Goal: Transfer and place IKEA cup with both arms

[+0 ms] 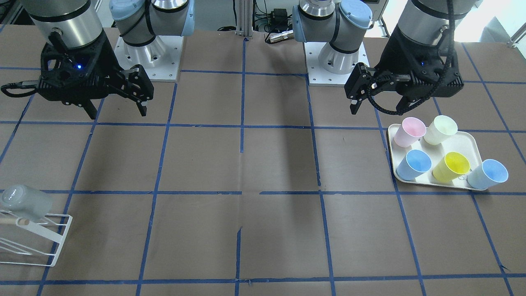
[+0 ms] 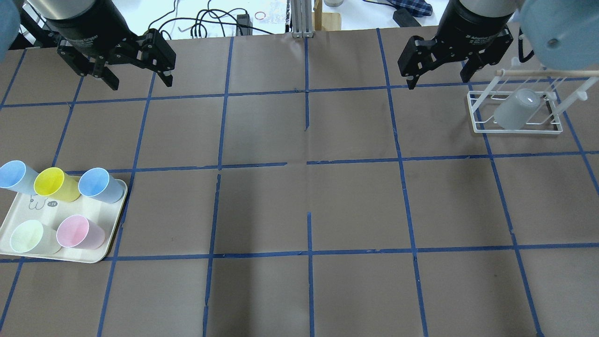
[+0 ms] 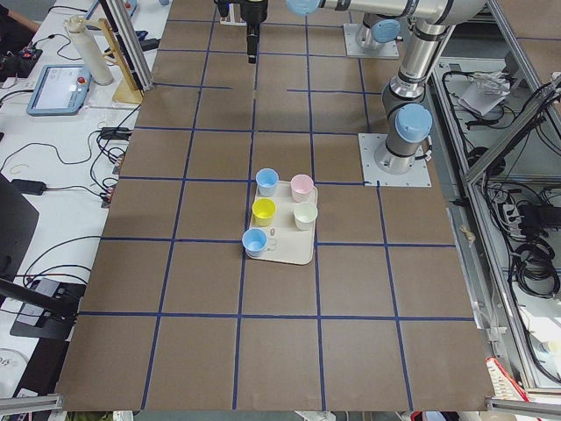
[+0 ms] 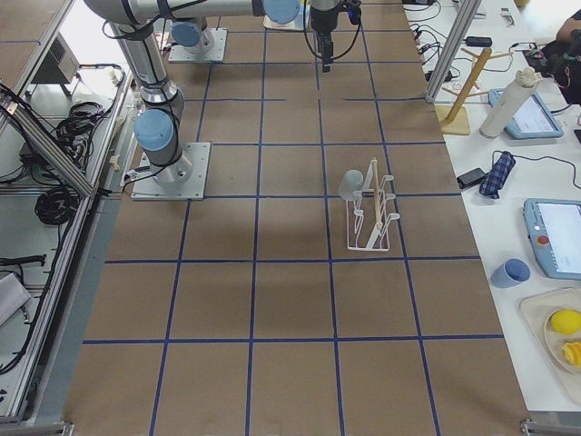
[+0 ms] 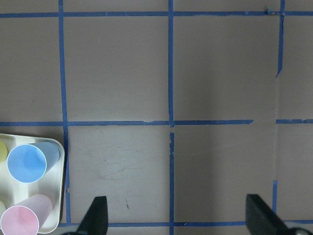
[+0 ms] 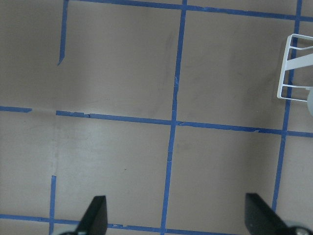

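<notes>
The IKEA cup (image 2: 514,110), pale grey-white, hangs tilted on a white wire rack (image 2: 477,112) at the table's right side. It also shows in the front view (image 1: 26,201) and the exterior right view (image 4: 351,186). My right gripper (image 2: 438,80) is open and empty, raised above the table just left of the rack. My left gripper (image 2: 140,84) is open and empty, raised over the far left of the table. In the front view the left gripper (image 1: 376,109) hangs above the tray and the right gripper (image 1: 117,113) is on the other side. Both wrist views show spread, empty fingers.
A cream tray (image 2: 93,258) at the near left holds a yellow cup (image 2: 54,183), a pink cup (image 2: 77,232), a pale cream-green cup (image 2: 28,237) and a light-blue cup (image 2: 98,183). A second light-blue cup (image 2: 14,175) stands at the tray's edge. Blue tape lines grid the brown table.
</notes>
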Robot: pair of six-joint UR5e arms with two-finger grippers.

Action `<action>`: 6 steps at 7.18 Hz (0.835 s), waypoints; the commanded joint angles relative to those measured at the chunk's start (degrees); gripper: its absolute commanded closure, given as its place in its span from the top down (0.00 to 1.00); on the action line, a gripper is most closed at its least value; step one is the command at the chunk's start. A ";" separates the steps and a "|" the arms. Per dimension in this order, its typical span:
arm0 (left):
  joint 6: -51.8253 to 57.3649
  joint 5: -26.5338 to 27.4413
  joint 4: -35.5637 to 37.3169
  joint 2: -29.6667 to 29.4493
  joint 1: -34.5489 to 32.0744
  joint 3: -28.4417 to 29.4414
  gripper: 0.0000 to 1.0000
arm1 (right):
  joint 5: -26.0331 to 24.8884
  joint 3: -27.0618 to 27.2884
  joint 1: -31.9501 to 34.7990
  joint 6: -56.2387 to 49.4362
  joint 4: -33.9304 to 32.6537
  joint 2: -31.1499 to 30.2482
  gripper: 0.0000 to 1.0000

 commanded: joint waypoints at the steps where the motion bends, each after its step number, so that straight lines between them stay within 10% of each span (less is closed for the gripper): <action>1: 0.00 -0.11 0.07 -0.03 0.22 0.07 1.00 | -0.01 0.00 0.00 0.00 0.01 0.01 1.00; 6: 0.09 -0.01 0.33 -0.12 0.40 0.07 1.00 | -0.01 -0.35 -0.35 -0.44 0.10 0.10 1.00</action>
